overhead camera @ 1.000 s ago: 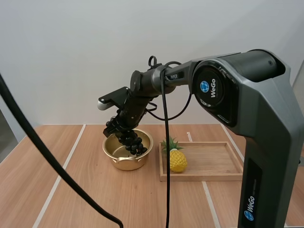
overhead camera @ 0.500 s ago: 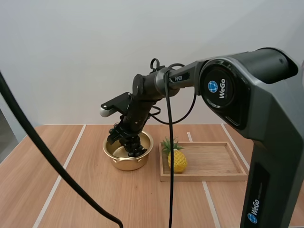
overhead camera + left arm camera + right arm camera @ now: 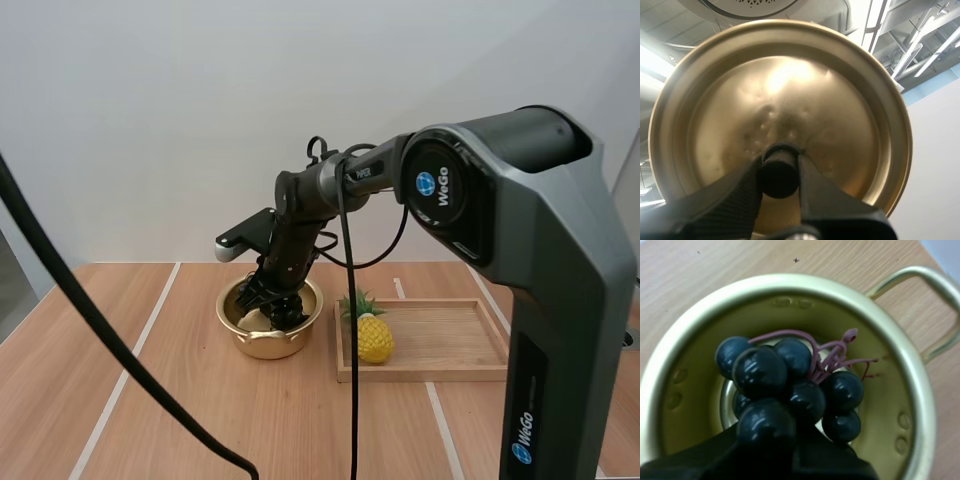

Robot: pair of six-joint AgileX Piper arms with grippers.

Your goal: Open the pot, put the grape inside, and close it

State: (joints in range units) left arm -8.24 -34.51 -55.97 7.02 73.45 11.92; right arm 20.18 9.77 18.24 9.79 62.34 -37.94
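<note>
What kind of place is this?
Probably a robot practice table, not a real kitchen. The robot's right hand holds toy-looking grapes inside a small gold pot on a plain wooden table. A little pineapple stands on a wooden tray beside the pot.

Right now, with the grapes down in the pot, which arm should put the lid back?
Left. The left gripper pinches the lid by its knob. The right gripper is inside the pot, shut on the grapes, and would need to let go and clear first.
</note>
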